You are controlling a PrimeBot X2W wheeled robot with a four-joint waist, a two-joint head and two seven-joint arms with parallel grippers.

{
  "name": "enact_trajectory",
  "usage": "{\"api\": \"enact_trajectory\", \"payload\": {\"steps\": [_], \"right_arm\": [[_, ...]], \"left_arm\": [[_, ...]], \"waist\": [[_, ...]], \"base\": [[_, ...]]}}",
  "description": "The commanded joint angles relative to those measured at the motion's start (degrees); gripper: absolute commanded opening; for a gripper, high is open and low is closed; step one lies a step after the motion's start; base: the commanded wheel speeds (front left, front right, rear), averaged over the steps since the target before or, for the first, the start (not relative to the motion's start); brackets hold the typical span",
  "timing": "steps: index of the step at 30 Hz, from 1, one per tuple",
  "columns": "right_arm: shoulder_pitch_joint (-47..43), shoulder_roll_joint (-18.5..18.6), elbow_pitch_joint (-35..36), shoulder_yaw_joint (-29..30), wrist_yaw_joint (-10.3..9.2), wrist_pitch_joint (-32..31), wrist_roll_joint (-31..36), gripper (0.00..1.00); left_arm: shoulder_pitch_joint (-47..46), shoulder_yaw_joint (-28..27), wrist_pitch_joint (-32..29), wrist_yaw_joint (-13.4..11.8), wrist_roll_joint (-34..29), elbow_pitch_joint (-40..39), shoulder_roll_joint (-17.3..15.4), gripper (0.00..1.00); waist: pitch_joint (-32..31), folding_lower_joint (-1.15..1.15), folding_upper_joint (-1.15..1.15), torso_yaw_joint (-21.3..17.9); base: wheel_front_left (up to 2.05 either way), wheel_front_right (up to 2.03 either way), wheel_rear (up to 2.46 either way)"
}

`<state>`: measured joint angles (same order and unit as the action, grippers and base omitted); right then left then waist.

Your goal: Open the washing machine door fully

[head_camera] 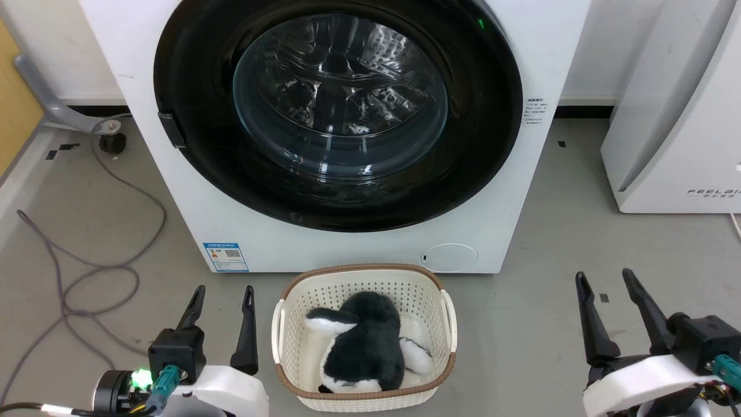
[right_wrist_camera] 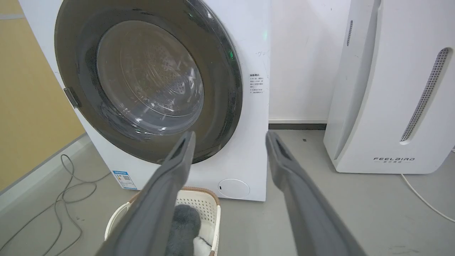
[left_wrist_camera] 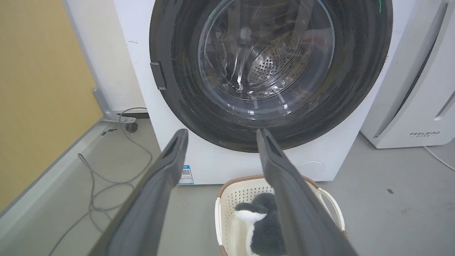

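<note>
Washing machine door shut flush on the washing machine, ahead of and well apart from my left gripper and right gripper, both spread open and empty, basket between them, right wrist view adding the neighbouring white appliance with its tall vent slot.

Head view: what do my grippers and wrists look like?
Left gripper and right gripper: two long tapering dark fingers each on a black block, white rounded shell behind. Teal plug at each wrist; green light on the left one.
</note>
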<state>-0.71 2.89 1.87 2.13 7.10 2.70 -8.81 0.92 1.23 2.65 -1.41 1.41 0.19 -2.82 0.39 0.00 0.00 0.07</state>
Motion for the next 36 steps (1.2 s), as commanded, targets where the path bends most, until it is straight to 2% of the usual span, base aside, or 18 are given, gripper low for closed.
{"api": "enact_trajectory", "payload": {"steps": [1,18,19,20,21,29,36], "right_arm": [[0.36,0.0,0.52,0.34,0.08,0.58,-1.06,1.0],[0.47,-0.01,1.4,0.84,0.14,2.61,-6.35,1.0],[0.49,-0.01,1.44,0.88,0.14,2.73,-6.65,0.74],[0.51,-0.01,1.43,0.99,0.14,2.85,-7.08,0.15],[0.55,-0.01,1.37,1.15,0.15,2.97,-7.71,0.0],[0.91,-0.01,0.16,1.66,0.17,3.81,-15.82,0.0],[2.15,-0.01,-3.15,2.76,0.19,4.76,-32.72,0.0]], "left_arm": [[-0.77,0.23,0.61,-0.4,0.4,-0.37,-0.03,1.0],[-1.26,1.21,2.64,-1.63,1.41,-0.56,-0.03,1.0],[-1.28,1.27,2.76,-1.7,1.48,-0.57,-0.04,1.0],[-1.31,1.33,2.88,-1.77,1.55,-0.58,-0.04,1.0],[-1.33,1.4,3.0,-1.83,1.63,-0.59,-0.04,1.0],[-1.48,1.86,3.84,-2.33,2.1,-0.67,-0.04,1.0],[-1.65,2.37,4.8,-2.86,2.52,-0.78,-0.04,1.0]], "waist": [[0.02,0.0,0.0,0.01],[0.27,0.0,0.0,0.12],[0.28,0.0,0.0,0.13],[0.28,0.0,0.0,0.14],[0.28,0.0,0.0,0.15],[0.31,0.0,0.0,0.26],[0.42,0.0,0.0,0.41]], "base": [[0.0,0.0,0.0],[0.0,0.0,0.0],[0.0,0.0,0.0],[0.0,0.0,0.0],[0.0,0.0,0.0],[0.0,0.0,0.0],[0.0,0.0,0.0]]}}
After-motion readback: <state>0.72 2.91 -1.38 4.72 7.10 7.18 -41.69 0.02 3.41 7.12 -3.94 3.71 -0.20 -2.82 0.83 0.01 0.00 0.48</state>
